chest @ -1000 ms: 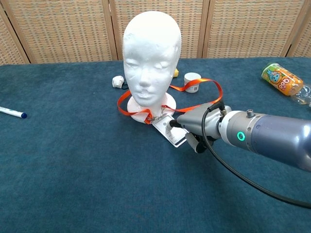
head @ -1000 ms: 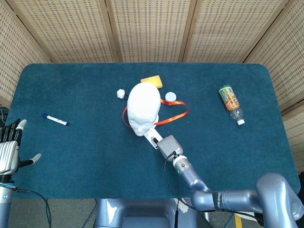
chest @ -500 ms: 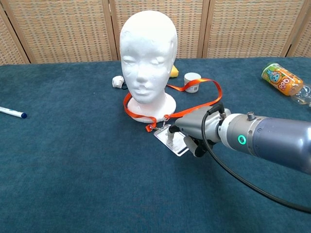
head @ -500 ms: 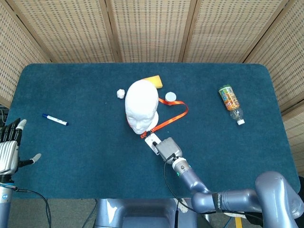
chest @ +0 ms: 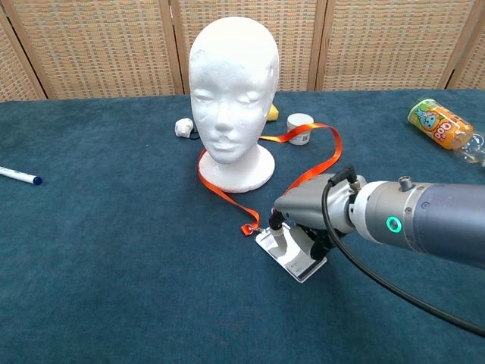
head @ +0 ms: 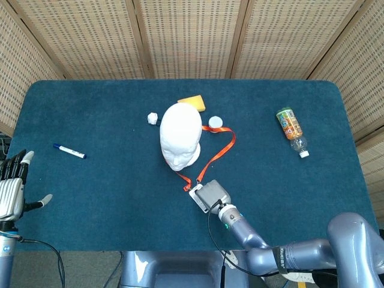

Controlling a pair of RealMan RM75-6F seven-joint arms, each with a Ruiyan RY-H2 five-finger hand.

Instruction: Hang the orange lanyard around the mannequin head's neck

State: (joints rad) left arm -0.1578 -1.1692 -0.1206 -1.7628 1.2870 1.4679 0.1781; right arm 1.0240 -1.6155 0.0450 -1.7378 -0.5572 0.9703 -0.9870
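The white mannequin head stands upright mid-table. The orange lanyard lies on the cloth, looped around the back of the head's base, with both straps running toward the near edge. The straps meet at a clip and a white badge card. My right hand holds that badge card against the table with curled fingers, in front of and right of the head. At the far left edge, my left hand rests with fingers spread, holding nothing.
A blue marker pen lies at the left. An orange drink bottle lies at the right. Behind the head sit a yellow sponge, a white cap and a small white lump.
My right hand has drawn the badge card toward the near edge, pulling the lanyard straps out longer. The mannequin head still stands upright.
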